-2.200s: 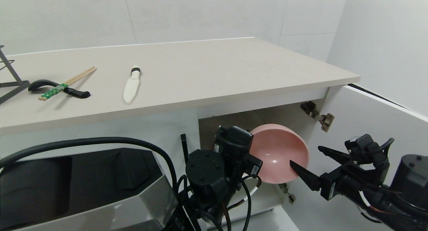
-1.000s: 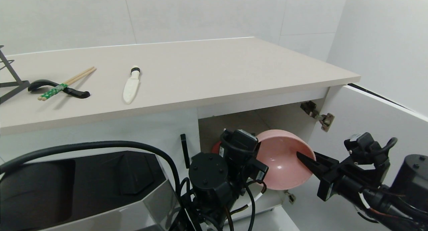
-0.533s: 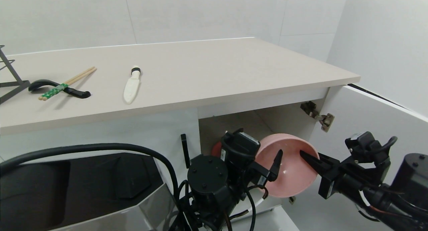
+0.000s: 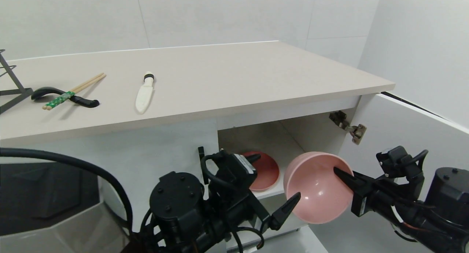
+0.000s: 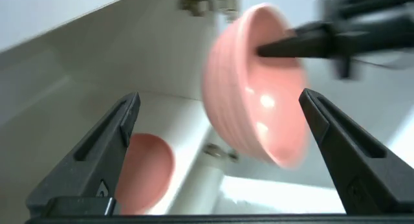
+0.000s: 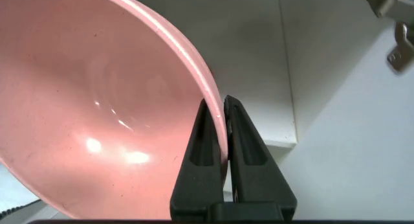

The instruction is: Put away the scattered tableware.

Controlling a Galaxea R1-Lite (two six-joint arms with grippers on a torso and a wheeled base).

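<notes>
A pink bowl (image 4: 317, 189) hangs tilted in front of the open cabinet (image 4: 263, 136), with my right gripper (image 4: 339, 171) shut on its rim; the pinch shows close up where the gripper (image 6: 217, 130) meets the bowl (image 6: 97, 107). My left gripper (image 4: 278, 176) stands open just left of the bowl, not touching it. From the left wrist, the left gripper (image 5: 220, 98) frames the bowl (image 5: 259, 114). A red dish (image 4: 262, 170) lies on the cabinet shelf. On the counter lie a white knife (image 4: 144, 93), chopsticks (image 4: 73, 91) and a black spoon (image 4: 64, 96).
The cabinet door (image 4: 403, 136) stands open to the right, close behind my right arm, with hinges (image 4: 348, 126) at the opening's edge. A black wire rack (image 4: 11, 88) sits at the counter's far left. The counter (image 4: 238, 73) is bare on its right half.
My right gripper closed on the bowl's rim. My left gripper let go of the bowl, opened and drew back to the left, uncovering the red dish inside.
</notes>
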